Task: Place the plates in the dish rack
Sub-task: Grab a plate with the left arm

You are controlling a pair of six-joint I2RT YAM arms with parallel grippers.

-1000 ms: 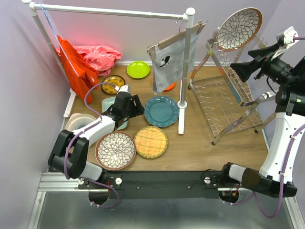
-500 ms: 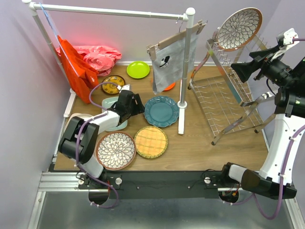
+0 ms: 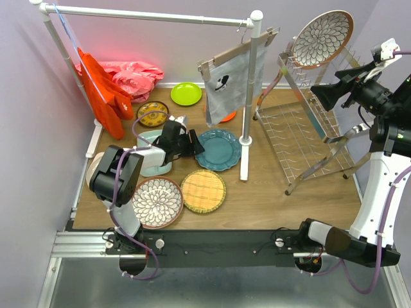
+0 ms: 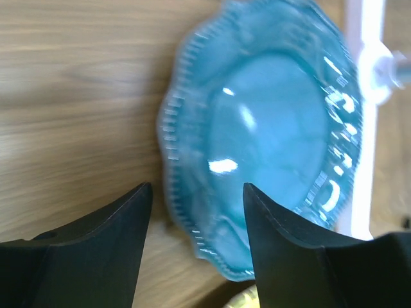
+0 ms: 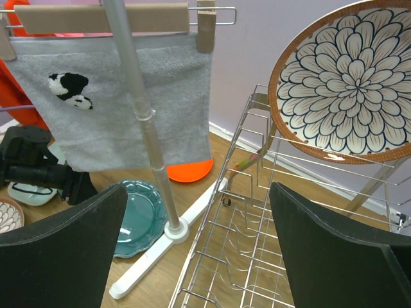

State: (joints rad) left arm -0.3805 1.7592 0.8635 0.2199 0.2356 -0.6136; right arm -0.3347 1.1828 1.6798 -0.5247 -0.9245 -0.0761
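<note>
I'm reading the left gripper [image 3: 194,145] as closing: fingers still apart, sitting low at the left rim of the teal plate [image 3: 221,149], rim not pinched. The right gripper [image 3: 320,95] is hanging wide apart and empty beside the dish rack [image 3: 302,142]. One floral plate [image 3: 322,38] is standing at the rack's top. The teal plate is lying flat on the table [image 3: 276,199].

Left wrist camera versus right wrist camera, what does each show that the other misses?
Only the left wrist: the beaded rim of the teal plate up close, framed by the closing left gripper. Only the right wrist: the dish rack, the floral plate propped on it, a grey cloth and an orange plate. Both: the teal plate and the white post.
</note>
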